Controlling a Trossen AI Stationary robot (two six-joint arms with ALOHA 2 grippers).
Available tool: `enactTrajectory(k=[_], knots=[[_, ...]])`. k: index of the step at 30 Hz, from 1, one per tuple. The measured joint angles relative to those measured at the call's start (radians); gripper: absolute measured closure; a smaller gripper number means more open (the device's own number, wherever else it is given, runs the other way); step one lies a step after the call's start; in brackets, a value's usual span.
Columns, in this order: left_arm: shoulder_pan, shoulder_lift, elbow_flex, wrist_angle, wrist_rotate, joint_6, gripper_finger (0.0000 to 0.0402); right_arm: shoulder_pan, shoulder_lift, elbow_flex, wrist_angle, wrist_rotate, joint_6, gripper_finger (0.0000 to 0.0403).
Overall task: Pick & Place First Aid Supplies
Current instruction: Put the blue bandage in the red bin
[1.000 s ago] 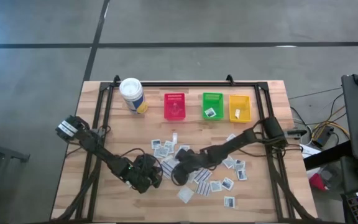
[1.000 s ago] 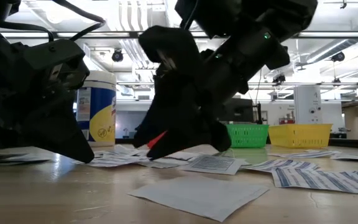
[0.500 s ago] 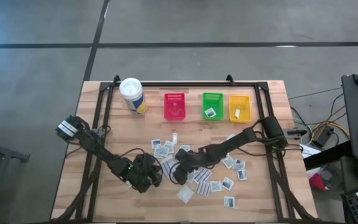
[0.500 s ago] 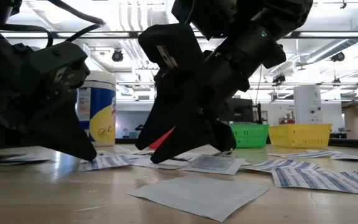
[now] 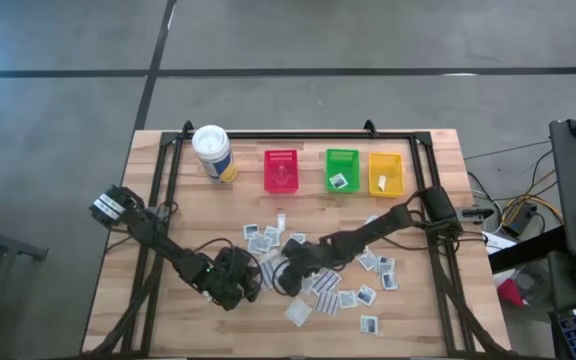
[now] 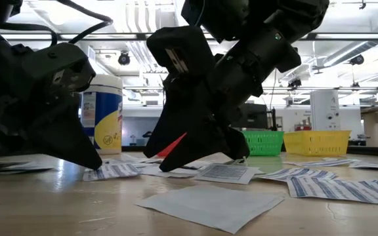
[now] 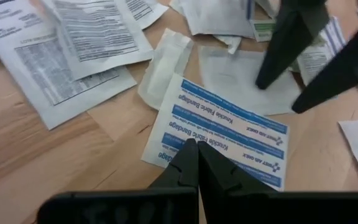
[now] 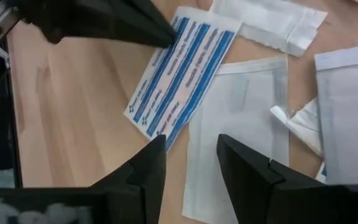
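Note:
Several small white first aid packets [image 5: 353, 285] lie scattered flat on the wooden table. A blue-striped bandage packet [image 7: 229, 127] lies among them near the table's middle. My left gripper [image 7: 192, 148] is shut, with its tips down on that packet [image 8: 179, 68]. My right gripper [image 8: 191, 146] faces it and is open. Its fingers straddle one edge of a plain white packet [image 8: 244, 115] that lies beside the striped one. In the high view both grippers [image 5: 253, 283] [image 5: 280, 278] meet over the left part of the pile. My left gripper presses its shut fingertips [image 8: 166, 36] down on the blue-striped packet near one corner [image 7: 178, 140], slanting down from the table's left. The packet lies flat on the wood. My right gripper's fingertips [image 7: 261, 81] stand at the plain white packet; whether they touch it I cannot tell.
A red bin [image 5: 280, 170], a green bin [image 5: 341, 168] and a yellow bin [image 5: 386, 172] stand in a row at the table's far side. A white canister [image 5: 212, 152] with a yellow label stands to their left. Bare wood [image 5: 178, 210] lies to the left.
My right gripper has tipped a little, and its fingertips have come down closer to the packets; it stays open. My left gripper has stayed shut on the striped packet.

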Motion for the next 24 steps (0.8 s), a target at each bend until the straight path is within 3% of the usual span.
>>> enactTrajectory(k=[24], knots=[[0.0, 0.0, 0.0, 0.011, 0.041, 0.024, 0.0401, -0.054, -0.045, -0.001, -0.194, 0.019, -0.103, 0.0275]])
